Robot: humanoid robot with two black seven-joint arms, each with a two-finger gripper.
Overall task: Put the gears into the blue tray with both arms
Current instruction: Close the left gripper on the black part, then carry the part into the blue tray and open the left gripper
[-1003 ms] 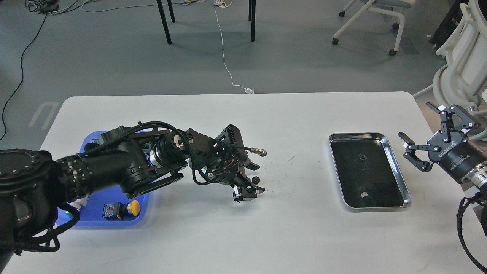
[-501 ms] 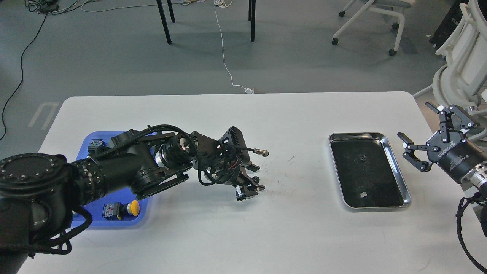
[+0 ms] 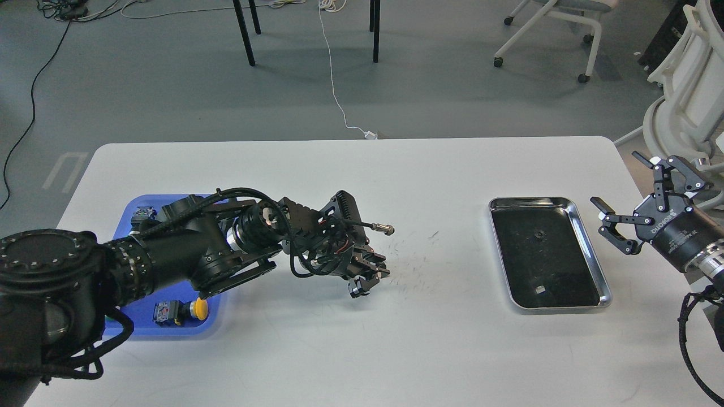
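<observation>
From the head view, the left gripper (image 3: pixel 370 275) hung low at mid-table, fingers drawn together, grip unclear. The blue tray (image 3: pixel 169 328) lay left of it. The silver tray (image 3: pixel 604 282) lay nearer the wide-apart right gripper (image 3: pixel 616 226).

Left pincer (image 3: pixel 370 274): its fingers now sit closer together than a second ago, when a clear gap showed between them; they have drawn in around the spot where the gear lay.
Gear by the left pincer: seen earlier as a small toothed ring between the fingers, it is now hidden among the dark fingers and cannot be picked out.
Left arm (image 3: pixel 186 257): the elbow and forearm sit lower and farther from the view's left edge than before.
Blue tray (image 3: pixel 169 330): more of its far left corner shows, since the arm has shifted.
</observation>
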